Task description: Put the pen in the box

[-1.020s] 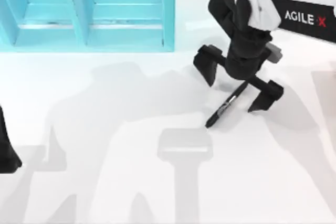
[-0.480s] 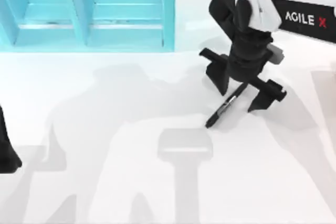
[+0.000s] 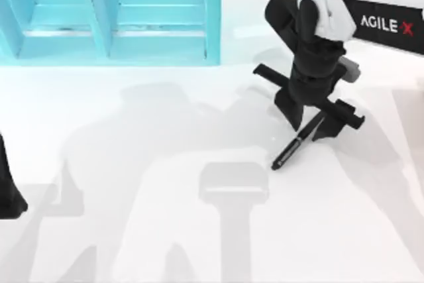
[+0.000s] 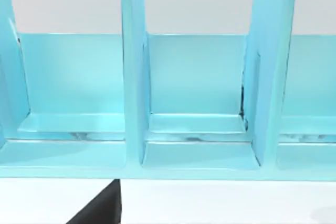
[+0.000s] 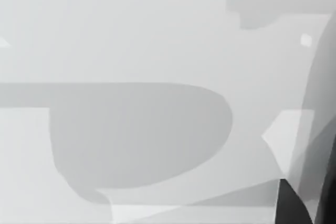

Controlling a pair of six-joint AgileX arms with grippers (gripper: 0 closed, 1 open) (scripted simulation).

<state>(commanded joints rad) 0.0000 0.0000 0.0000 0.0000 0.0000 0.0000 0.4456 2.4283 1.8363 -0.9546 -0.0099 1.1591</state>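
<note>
The right pincer (image 3: 311, 118) is clamped on the pen (image 3: 295, 145), whose long axis slants down toward the desk (image 3: 132, 217). The turquoise box (image 3: 212, 14) lies well apart, toward the desk's far left corner. Left pincer (image 3: 8, 190), at the left edge: cannot tell.

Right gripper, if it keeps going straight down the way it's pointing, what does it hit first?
Most likely the table, with the pen's tip: the right gripper points down at the table with its fingers closed around the pen's upper end. Depth is unclear from above.
</note>
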